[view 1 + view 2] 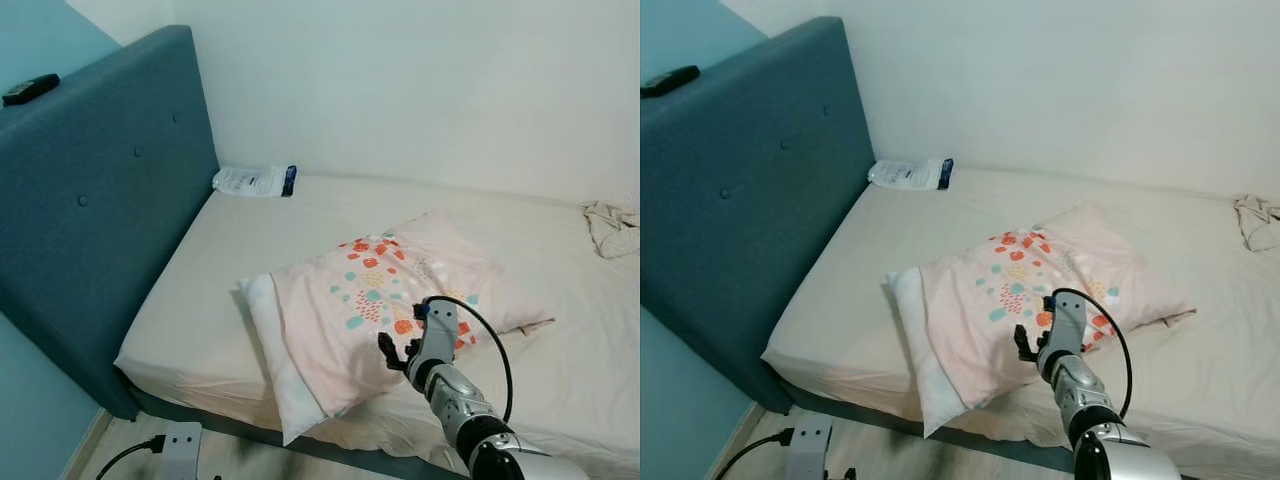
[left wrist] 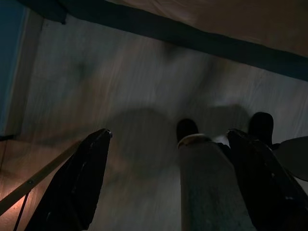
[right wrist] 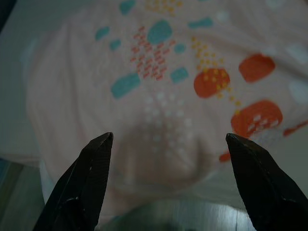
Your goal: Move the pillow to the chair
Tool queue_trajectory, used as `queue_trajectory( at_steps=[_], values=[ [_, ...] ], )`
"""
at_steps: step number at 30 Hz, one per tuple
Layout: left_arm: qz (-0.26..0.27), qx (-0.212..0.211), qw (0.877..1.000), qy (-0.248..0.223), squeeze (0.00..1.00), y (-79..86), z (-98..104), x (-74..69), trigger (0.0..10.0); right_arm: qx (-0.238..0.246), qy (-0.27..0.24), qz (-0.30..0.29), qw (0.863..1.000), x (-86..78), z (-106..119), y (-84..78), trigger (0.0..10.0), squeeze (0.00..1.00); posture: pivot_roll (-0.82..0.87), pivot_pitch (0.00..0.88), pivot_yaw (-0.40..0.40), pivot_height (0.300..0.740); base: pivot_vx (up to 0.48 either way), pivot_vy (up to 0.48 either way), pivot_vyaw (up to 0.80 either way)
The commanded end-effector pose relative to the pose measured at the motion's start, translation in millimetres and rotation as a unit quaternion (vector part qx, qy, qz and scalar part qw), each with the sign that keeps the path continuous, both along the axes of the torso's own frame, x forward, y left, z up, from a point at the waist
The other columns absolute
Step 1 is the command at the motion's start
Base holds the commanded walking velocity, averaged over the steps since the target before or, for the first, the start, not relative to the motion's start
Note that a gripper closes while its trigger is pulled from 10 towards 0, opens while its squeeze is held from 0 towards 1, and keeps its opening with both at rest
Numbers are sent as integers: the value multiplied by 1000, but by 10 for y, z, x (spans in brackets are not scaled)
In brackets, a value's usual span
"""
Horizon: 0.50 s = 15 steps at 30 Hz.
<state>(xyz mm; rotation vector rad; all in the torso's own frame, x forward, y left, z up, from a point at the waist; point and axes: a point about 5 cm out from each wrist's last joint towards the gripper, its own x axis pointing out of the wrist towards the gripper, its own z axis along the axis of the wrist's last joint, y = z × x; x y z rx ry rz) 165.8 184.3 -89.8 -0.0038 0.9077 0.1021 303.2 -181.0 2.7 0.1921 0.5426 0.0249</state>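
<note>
I see the pillow (image 1: 380, 310) lying on the bed (image 1: 230, 300), near its front edge and about midway along it. The headboard (image 1: 100, 200) stands at the bed's left, with a remote (image 1: 30, 89) on top of it. A packet (image 1: 255, 181) lies in the far left corner of the bed, by the wall (image 1: 420, 90). A crumpled cloth (image 1: 612, 226) lies at the far right. My right gripper (image 1: 402, 352) hovers over the pillow's near part, fingers spread. My left gripper (image 2: 168, 144) hangs above the floor (image 2: 120, 96) before the bed, fingers apart.

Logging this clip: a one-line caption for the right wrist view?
Open right end effector poised above the pink patterned pillow on the bed.
</note>
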Motion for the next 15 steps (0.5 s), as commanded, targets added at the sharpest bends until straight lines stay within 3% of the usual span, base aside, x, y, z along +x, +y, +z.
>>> queue_trajectory(
  at_steps=[1,15],
  values=[
    [3,6,1000,4,0,52,2,-5,10000,-1,30,8,1000,-101,-115,49,10000,0,-94,53,-7,740,0,0,0],
    [-9,-6,1000,4,0,-16,0,11,10000,-23,92,34,995,-424,-394,43,10000,0,-113,54,-6,740,0,0,0]
  ],
)
